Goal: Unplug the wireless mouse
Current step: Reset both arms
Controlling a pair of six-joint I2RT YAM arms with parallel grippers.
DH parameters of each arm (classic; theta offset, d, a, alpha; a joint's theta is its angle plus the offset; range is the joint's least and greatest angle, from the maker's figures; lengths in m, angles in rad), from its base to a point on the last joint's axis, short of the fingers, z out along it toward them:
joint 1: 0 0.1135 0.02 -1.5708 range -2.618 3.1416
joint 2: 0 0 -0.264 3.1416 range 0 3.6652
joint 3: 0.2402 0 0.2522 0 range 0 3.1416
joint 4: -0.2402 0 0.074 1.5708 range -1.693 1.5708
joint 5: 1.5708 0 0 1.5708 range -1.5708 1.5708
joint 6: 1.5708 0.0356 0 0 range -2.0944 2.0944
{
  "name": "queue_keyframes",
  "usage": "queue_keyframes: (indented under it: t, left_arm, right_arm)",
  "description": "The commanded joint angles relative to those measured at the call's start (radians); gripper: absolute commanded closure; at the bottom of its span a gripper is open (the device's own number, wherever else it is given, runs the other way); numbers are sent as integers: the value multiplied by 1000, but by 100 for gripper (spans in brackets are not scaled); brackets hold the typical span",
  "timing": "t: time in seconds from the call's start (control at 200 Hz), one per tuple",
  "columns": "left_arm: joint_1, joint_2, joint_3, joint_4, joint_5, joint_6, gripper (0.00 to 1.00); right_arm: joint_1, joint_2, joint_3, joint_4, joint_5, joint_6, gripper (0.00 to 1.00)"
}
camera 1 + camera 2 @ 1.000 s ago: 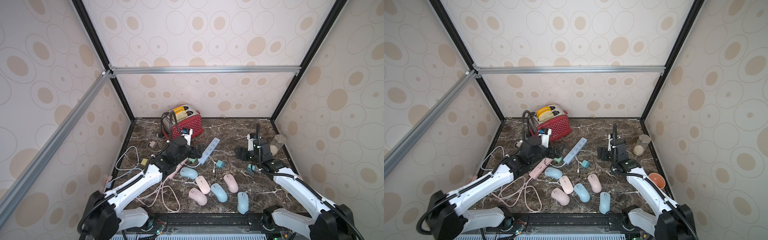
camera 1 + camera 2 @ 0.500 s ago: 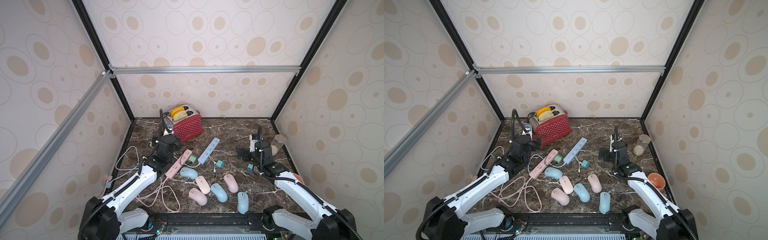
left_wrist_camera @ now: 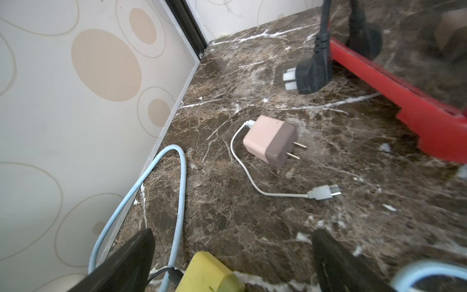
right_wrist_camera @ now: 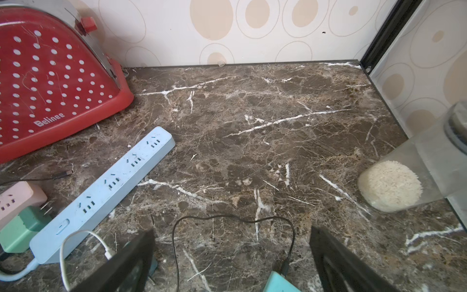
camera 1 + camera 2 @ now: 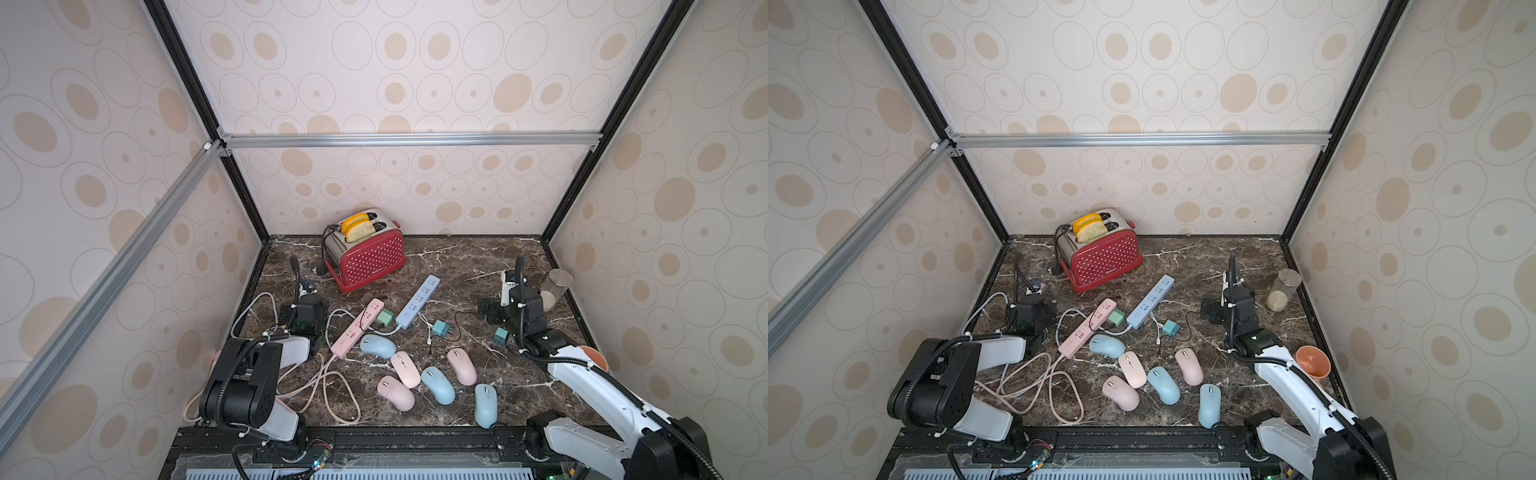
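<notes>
**Both jaws spread; mice sitting near-centre**

L gripper [image 3: 232, 236] is hovering at left w/ jaws spread wide above a yellow adapter [image 3: 209, 274], holding nothing. R gripper [image 4: 232, 231] is hanging at right, jaws likewise spread, gripping nothing. Six wireless mice [image 5: 437, 384] are lying clustered near-centre, just nearer than the pink power strip [image 5: 358, 327].

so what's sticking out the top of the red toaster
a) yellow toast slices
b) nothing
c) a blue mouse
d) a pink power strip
a: yellow toast slices stick up from the top of the red toaster, seen in both top views.
</notes>
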Motion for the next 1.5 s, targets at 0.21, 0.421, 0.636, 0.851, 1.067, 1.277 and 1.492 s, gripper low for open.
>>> queue_keyframes:
  t: [0.21, 0.421, 0.636, 0.851, 1.067, 1.277, 1.492]
  left_arm:
    - [104, 42, -76, 314, 192, -91, 1]
    - [99, 20, -76, 274, 138, -104, 1]
    - [96, 19, -75, 270, 136, -101, 1]
    - [95, 21, -74, 271, 131, -101, 1]
    - [95, 20, -74, 271, 132, -101, 1]
    - [95, 20, -74, 270, 132, -101, 1]
    - [95, 21, -73, 269, 133, -100, 1]
  right_arm:
    - [-20, -8, 1, 117, 98, -261, 0]
    - [-143, 20, -62, 240, 281, -459, 0]
    - [-255, 200, -212, 537, 134, -398, 0]
    - [-314, 382, -246, 786, 19, -381, 0]
    - [-342, 497, -262, 945, -8, -368, 0]
    - [-362, 455, -242, 825, -28, -338, 0]
    - [-362, 462, -246, 849, -22, -342, 0]
